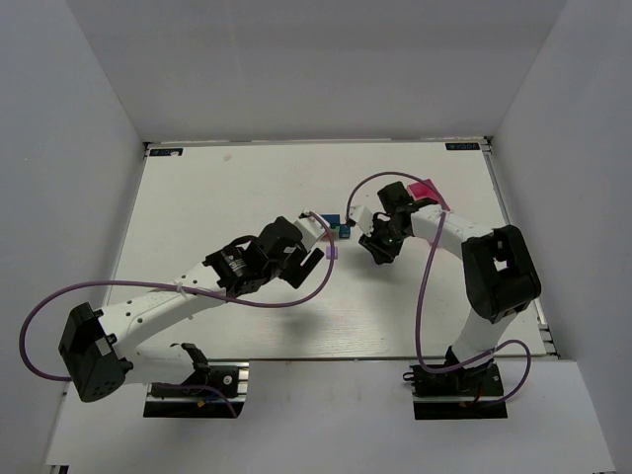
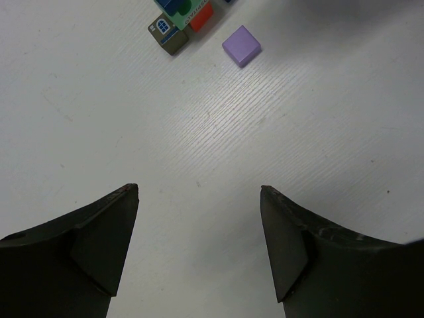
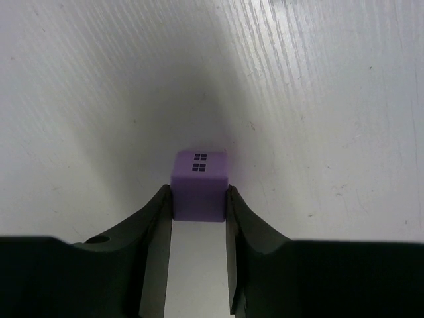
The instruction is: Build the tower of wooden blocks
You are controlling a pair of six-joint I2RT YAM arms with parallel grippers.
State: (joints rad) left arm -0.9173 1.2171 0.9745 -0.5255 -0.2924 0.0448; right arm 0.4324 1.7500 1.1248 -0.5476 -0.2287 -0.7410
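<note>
The two dark fingers [image 3: 156, 225] of the right end effector [image 3: 199, 205] are filling the bottom of the right wrist view. They are pressing on both sides of a purple cube [image 3: 200, 189], so this end effector is gripping it with a narrow opening. The top face of the purple cube is showing two small dark window prints, each with four panes. I cannot tell whether the cube is resting on the white counter [image 3: 331, 99] or hanging just above it.

The left end effector [image 2: 199, 212] is standing wide, with nothing between its fingers, and it is pointing at a bare part of the counter. Ahead of it, the wood block tower [image 2: 182, 20] is sitting as a tight cluster at the top edge of the left wrist view. It has an olive cube [image 2: 165, 34] with a blue and white arched window print, a green cube [image 2: 189, 8] with pale letters too small to read, a red cube [image 2: 203, 18] and a blue cube [image 2: 169, 3]. A second purple cube [image 2: 241, 45], plain on top, is lying just beside the cluster and is not touching it.

In the top view the cluster is lying near the middle of the counter, between the two end effectors. A pink box [image 1: 425, 188] is lying beyond the right arm [image 1: 499, 272], toward the far right side. Two small labels [image 1: 168, 151] at the far corners are carrying writing too small to read.
</note>
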